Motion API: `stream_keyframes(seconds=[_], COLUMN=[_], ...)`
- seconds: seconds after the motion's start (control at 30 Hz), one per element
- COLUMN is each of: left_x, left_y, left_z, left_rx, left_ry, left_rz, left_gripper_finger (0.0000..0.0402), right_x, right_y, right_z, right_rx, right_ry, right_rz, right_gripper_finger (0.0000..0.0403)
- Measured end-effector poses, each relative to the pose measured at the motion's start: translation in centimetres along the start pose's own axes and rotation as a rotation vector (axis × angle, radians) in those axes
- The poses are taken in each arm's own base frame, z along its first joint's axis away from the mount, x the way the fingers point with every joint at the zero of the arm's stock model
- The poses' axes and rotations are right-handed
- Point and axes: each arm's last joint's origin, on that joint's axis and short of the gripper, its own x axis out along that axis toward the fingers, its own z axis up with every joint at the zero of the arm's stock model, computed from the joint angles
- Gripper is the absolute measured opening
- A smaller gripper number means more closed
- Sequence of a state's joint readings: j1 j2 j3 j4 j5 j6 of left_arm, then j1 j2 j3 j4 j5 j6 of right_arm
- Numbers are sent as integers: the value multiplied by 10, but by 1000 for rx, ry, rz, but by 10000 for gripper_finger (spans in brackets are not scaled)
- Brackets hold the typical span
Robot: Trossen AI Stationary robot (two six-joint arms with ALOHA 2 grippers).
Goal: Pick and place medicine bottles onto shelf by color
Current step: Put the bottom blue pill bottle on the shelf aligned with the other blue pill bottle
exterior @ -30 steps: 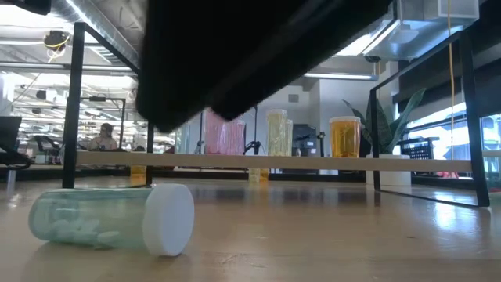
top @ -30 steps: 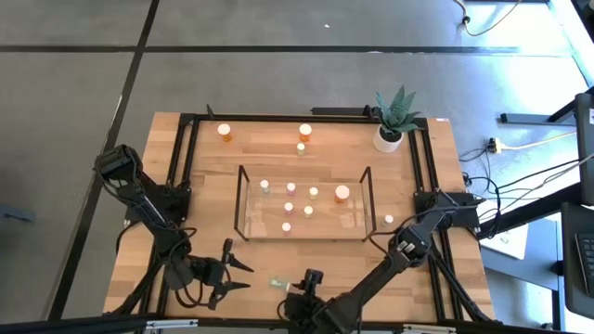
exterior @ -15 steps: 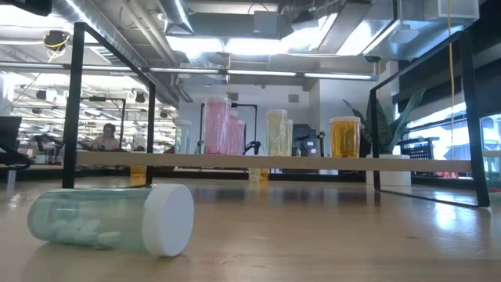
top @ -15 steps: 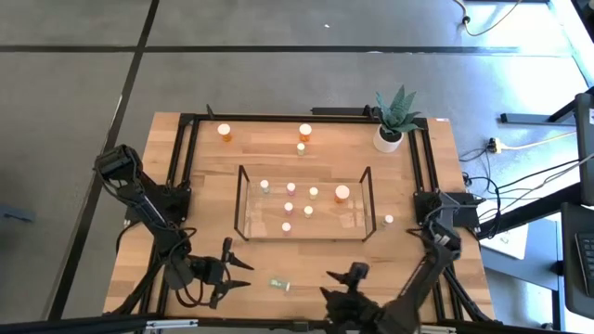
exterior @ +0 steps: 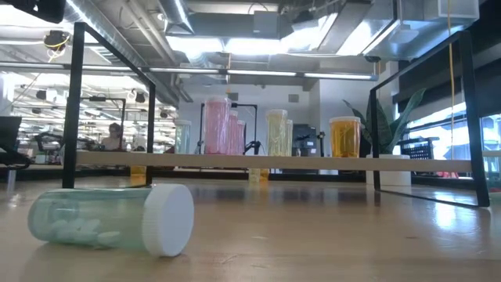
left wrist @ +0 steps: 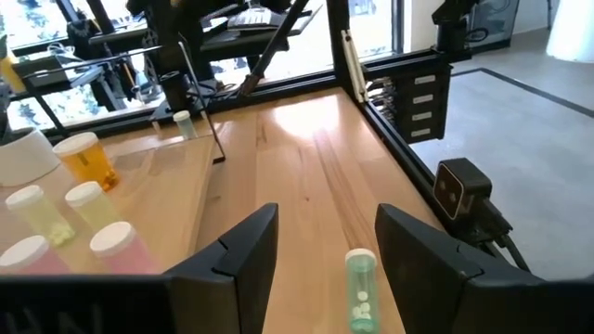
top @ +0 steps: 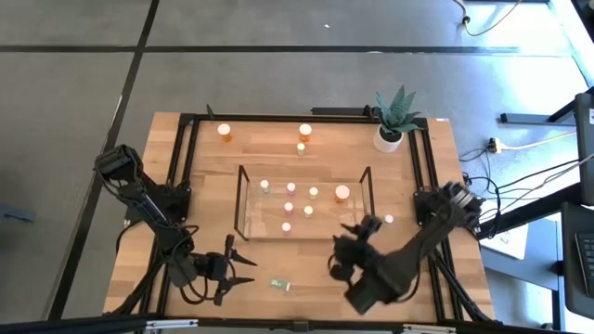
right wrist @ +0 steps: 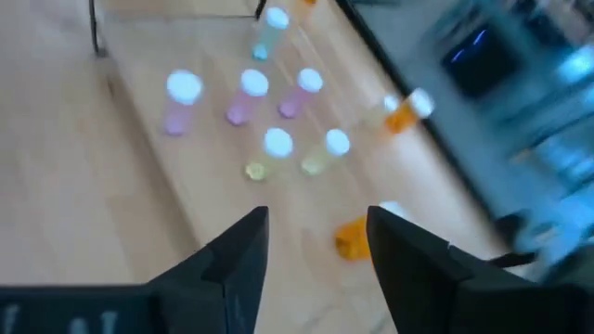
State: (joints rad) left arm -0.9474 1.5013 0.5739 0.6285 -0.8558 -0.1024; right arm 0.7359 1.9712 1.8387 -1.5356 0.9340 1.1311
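Medicine bottles: a greenish bottle (top: pixel 279 283) lies on its side on the wooden bench (top: pixel 436 148), near the front edge, its white cap toward 3 o'clock in the low view. The clear acrylic shelf (top: pixel 243 199) stands at the bench's centre and carries six small white-capped bottles plus a larger orange bottle (top: pixel 342 193). At 12 o'clock from the shelf stand two more orange bottles (top: pixel 225 131) and a small pale one; another small bottle (top: pixel 388 220) stands just beside the shelf's right end. The left gripper (top: pixel 243 269) waits at 9 o'clock from the fallen bottle, fingers (left wrist: pixel 237 255) wide apart and empty. The right gripper (top: pixel 345 243) hovers by the shelf's front right corner, fingers (right wrist: pixel 408 255) spread and empty. A potted plant (top: pixel 393 116) sits at the far right corner.
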Motion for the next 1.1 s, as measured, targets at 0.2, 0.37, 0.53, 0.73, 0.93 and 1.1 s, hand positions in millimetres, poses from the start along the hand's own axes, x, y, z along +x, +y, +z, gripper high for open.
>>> stream_keyframes(seconds=[0.2, 0.37, 0.53, 0.73, 0.93, 1.1], left_x=[0, 0, 0, 0, 0, 0], left_y=[0, 0, 0, 0, 0, 0], left_z=[0, 0, 0, -1, -1, -1], left_rx=[11, 33, 37, 39, 42, 41], left_ry=[0, 0, 2, 5, 8, 7], left_rz=[0, 0, 0, 0, 0, 0], left_gripper_finger=[175, 175, 175, 175, 175, 175], right_x=[3, 2, 19, 46, 61, 71], right_y=[6, 40, 59, 64, 61, 58], right_z=[-10, -20, -34, -40, -28, -22], right_rx=[198, 178, 188, 244, 249, 246], right_ry=[-29, -190, -262, -229, -178, -156], right_rz=[293, 511, 558, 591, 698, 712], right_gripper_finger=[175, 176, 176, 177, 177, 181])
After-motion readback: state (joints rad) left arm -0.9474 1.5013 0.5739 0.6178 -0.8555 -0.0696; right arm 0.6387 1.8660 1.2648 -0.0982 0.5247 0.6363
